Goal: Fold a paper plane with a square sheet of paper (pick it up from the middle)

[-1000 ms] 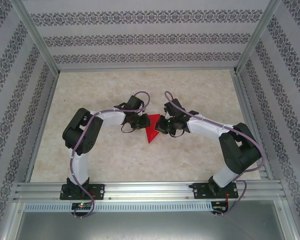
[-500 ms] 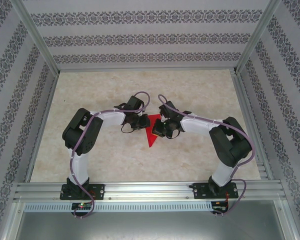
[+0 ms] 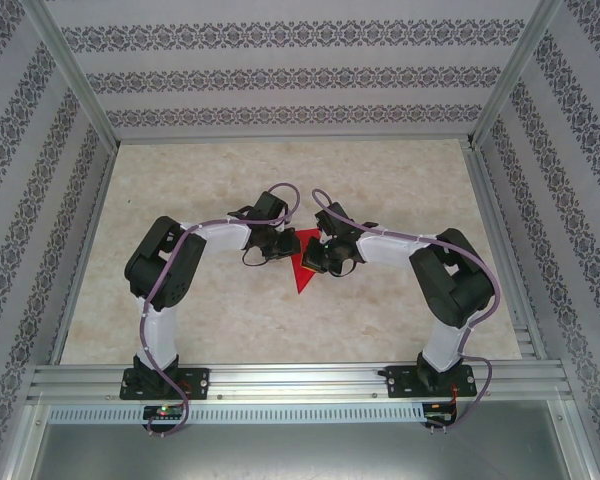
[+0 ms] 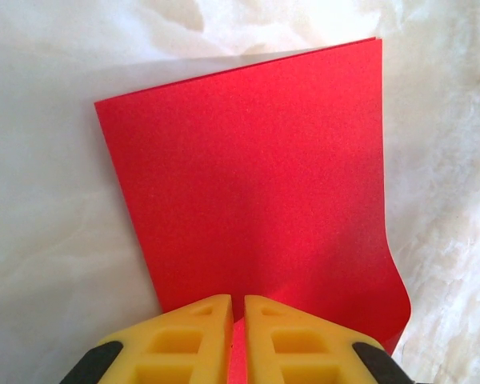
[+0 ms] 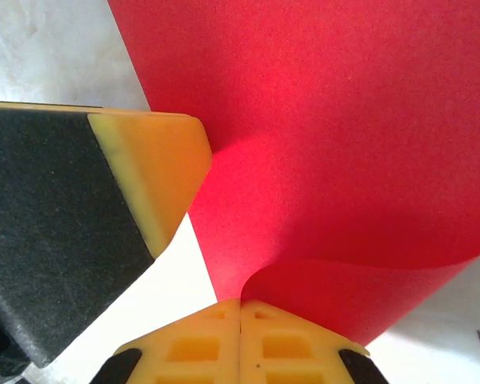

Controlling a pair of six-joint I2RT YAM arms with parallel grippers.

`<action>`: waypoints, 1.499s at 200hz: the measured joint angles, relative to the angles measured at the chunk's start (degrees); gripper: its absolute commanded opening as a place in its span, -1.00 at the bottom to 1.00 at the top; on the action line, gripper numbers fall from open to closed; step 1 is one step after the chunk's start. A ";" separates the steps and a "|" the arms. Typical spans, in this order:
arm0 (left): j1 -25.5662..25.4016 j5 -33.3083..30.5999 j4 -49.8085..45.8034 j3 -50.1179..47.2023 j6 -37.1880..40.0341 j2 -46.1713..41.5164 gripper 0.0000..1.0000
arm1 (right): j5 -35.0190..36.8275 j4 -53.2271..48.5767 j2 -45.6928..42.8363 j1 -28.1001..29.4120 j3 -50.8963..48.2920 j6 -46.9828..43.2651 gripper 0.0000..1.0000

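Observation:
The square sheet of paper is bright red and sits mid-table between both arms, showing as a downward-pointing wedge in the top view. My left gripper presses on its left side. In the left wrist view its yellow jaws are slightly apart at the near edge of the sheet, which spreads flat ahead. My right gripper is shut on the opposite edge. In the right wrist view the paper curls up from the table into those jaws. The left gripper's finger presses the sheet close by.
The pale marbled table lies bare around the sheet. Aluminium frame rails run along the near edge, and patterned walls close in the back and both sides. Both arm elbows stand outward.
The right arm has swung left, bringing its gripper and the pinched paper edge closer to the left gripper. The sheet now curls over more. The left arm has stayed put.

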 measured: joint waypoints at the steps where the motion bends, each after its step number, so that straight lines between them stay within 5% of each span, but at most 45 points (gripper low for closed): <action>1: 0.00 0.02 0.00 0.00 0.00 0.00 -0.71 | 0.00 0.04 0.00 0.00 0.00 -0.02 -0.96; 300: 0.00 0.07 0.00 0.00 0.00 0.00 -0.71 | 0.00 0.37 2.86 0.48 1.77 -2.36 -0.95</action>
